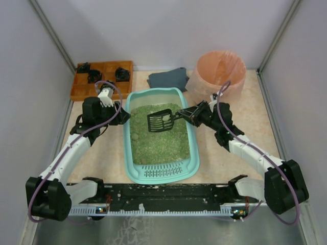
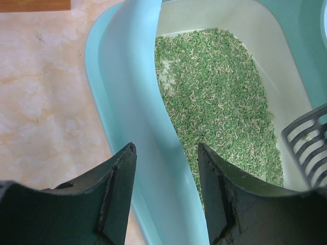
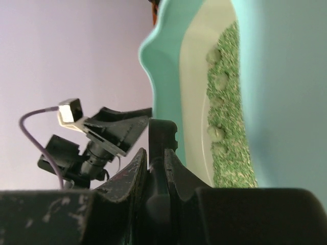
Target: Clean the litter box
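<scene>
The light teal litter box (image 1: 131,153) lies in the middle of the table, filled with green litter (image 1: 158,140). My left gripper (image 1: 124,116) straddles its left rim (image 2: 133,102), one finger outside and one inside, partly open around the wall. My right gripper (image 1: 190,115) is shut on the handle (image 3: 162,138) of a black slotted scoop (image 1: 161,121). The scoop hangs over the far half of the litter with a pale clump in it; its edge (image 2: 306,148) shows in the left wrist view. Rounded clumps (image 3: 213,53) sit in the litter by the left wall.
A round bin lined with a pink bag (image 1: 220,71) stands at the back right. A dark grey cloth (image 1: 168,78) lies behind the box. A brown wooden tray (image 1: 102,79) with black pieces sits at the back left. Enclosure walls close in on both sides.
</scene>
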Available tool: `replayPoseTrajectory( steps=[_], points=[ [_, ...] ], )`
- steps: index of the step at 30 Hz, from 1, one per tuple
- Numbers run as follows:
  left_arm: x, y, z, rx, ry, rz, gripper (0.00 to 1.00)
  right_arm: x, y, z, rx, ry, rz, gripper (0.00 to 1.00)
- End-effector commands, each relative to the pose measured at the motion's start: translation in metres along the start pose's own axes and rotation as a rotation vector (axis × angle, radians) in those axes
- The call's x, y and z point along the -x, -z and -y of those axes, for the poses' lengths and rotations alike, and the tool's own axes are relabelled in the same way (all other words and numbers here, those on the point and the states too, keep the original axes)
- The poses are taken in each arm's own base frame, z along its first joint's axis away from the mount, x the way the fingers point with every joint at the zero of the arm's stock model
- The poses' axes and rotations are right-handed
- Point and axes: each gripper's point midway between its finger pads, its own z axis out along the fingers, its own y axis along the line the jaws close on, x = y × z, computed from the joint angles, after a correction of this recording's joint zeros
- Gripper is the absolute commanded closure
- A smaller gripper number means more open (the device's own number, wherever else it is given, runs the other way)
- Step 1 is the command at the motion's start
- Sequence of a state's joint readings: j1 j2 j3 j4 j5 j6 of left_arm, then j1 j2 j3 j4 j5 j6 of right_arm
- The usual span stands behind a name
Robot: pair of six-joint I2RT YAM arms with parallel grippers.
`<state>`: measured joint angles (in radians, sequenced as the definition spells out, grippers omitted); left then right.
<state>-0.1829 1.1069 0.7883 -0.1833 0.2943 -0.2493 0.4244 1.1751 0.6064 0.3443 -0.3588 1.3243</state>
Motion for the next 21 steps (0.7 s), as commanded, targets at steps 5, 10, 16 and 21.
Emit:
replayPoseTrajectory(
  steps=[5, 10, 16, 21],
  points=[
    [0.002, 0.004, -0.003, 0.015, -0.011, 0.018, 0.43, 0.058, 0.022, -0.094, 0.143, 0.102, 0.155, 1.0],
    [0.002, 0.004, -0.004, 0.018, -0.01, 0.017, 0.43, 0.11, 0.039, -0.123, 0.133, 0.121, 0.304, 1.0],
    [0.003, 0.005, -0.004, 0.021, -0.012, 0.02, 0.43, 0.189, 0.084, -0.136, 0.11, 0.101, 0.548, 1.0],
    [0.003, 0.004, -0.002, 0.012, -0.012, 0.018, 0.43, 0.24, 0.12, -0.133, 0.078, 0.098, 0.729, 1.0]
  ],
)
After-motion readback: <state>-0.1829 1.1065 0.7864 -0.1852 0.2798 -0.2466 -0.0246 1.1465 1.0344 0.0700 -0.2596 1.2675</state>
